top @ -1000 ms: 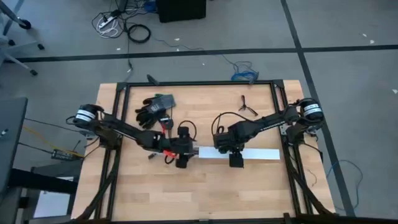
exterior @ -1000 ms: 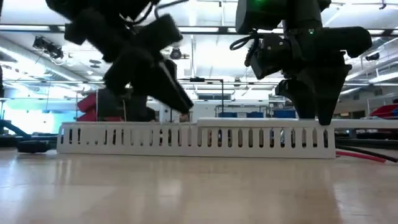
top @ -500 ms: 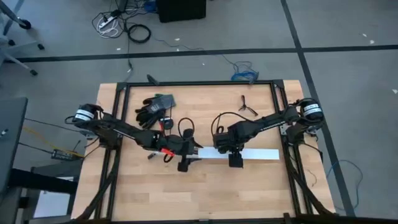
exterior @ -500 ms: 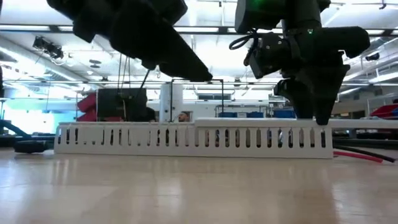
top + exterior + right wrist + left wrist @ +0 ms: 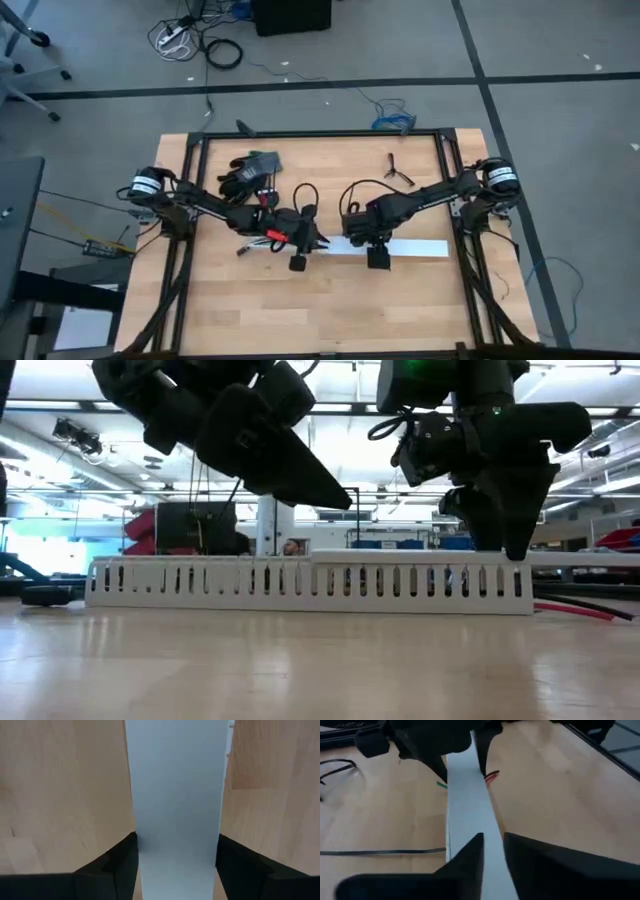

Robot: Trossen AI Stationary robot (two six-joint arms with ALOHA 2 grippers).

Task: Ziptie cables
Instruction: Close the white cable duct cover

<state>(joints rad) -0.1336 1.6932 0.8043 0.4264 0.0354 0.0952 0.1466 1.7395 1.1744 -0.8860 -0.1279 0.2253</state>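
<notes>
A long white slotted channel lies flat on the wooden table. My right gripper stands over it, shut on it. My left gripper hangs tilted above the channel's left part. It is shut to a narrow slit with nothing between its fingers. A red wire end and a green one of the cables poke out beside the channel under my right gripper. A thin black strap, the ziptie, lies flat on the table with one end at the channel's side. My right gripper pinches the white channel across its width, one finger on each long side, partway along its length. The fingers come from above and point down. The channel stays flat on the table.
Black gloves lie at the far left of the table and a small black forked clip at the far right. A black coiled cord lies beside the channel. Red and black wires run along the table past the channel's end.
My left gripper has risen from the channel's left end, gone a little toward the table's right edge and shut from wide open; nothing came up with it. The channel stays on the table in my right gripper.
</notes>
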